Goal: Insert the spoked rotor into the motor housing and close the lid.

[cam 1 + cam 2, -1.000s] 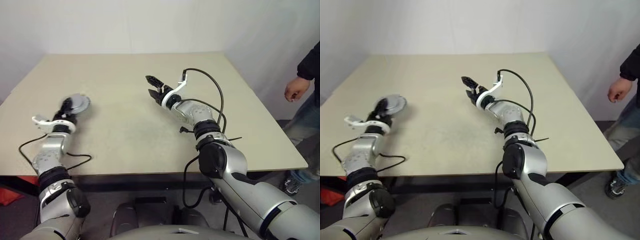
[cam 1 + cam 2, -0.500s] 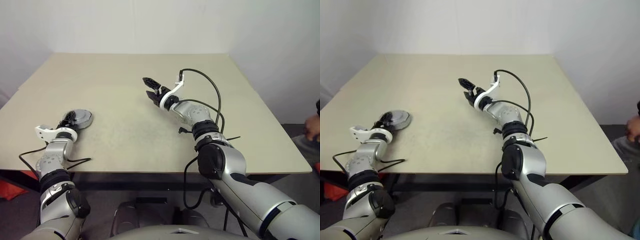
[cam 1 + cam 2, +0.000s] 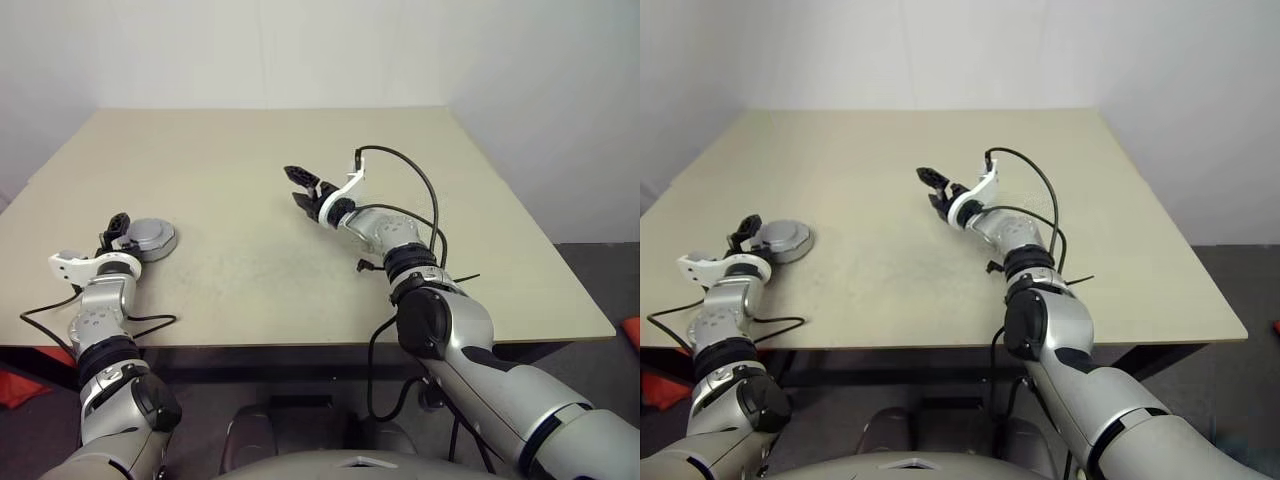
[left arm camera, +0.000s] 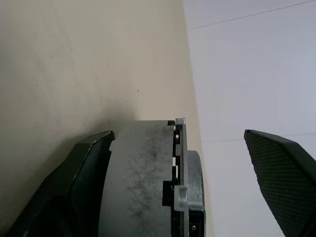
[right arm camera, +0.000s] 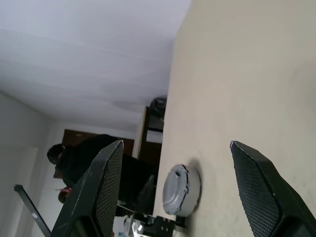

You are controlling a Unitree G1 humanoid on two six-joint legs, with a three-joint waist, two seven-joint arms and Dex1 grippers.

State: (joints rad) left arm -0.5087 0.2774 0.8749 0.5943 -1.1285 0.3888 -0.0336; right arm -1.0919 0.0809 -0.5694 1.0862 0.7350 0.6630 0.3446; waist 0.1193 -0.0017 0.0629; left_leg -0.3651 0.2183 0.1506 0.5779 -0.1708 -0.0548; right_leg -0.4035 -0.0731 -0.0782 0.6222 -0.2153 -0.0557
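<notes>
**Left fingers part around the closed motor**

The left gripper (image 3: 118, 226), two black fingers on a silver arm, stands spread at the near-left of the beige wooden table (image 3: 250, 170). One finger (image 4: 74, 182) is right against the side wall of the round grey metal motor housing (image 4: 136, 182); the other stands well clear, so nothing is clamped. The housing sits flat on the table with the notched grey metal lid (image 3: 148, 236) on top, which looks like an assembly set down and let go. The thin silvery spoked rotor can't be seen, presumably shut inside the capped housing. Over at mid-table the right gripper (image 3: 300, 186) hovers with fingers apart and empty, well away from the motor, seemingly just waiting.
</notes>
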